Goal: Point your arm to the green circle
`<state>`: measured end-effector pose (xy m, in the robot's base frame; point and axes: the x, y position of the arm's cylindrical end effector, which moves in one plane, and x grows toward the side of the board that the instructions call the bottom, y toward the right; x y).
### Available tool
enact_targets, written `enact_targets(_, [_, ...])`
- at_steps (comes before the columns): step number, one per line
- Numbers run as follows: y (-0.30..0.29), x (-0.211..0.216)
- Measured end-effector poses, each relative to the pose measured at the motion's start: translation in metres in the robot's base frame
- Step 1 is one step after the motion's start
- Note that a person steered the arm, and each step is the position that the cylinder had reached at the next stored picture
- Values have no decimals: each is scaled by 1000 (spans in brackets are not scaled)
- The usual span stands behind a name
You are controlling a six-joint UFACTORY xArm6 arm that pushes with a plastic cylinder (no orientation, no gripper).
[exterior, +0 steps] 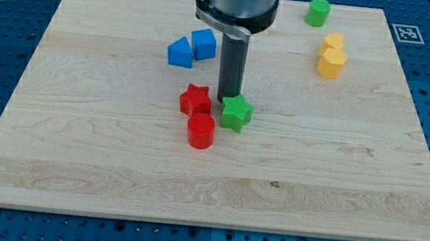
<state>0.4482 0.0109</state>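
The green circle [317, 12] is a green cylinder near the view's top right of the wooden board [76, 162]. My tip [227, 99] rests near the board's middle, between the red star [195, 100] on its left and the green star [236, 112] on its lower right, close to both. The green circle lies far up and to the right of the tip. The rod rises from the tip to the arm's grey body [238, 0] at the view's top.
A red cylinder [200, 131] sits just below the red star. Two blue blocks [180, 52] [203, 43] sit above left of the tip. Two yellow blocks [333, 43] [332, 63] sit below the green circle.
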Motion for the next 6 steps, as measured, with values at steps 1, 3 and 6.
enact_targets(1, [5, 0])
enact_targets(3, [35, -89])
enact_targets(6, [57, -256])
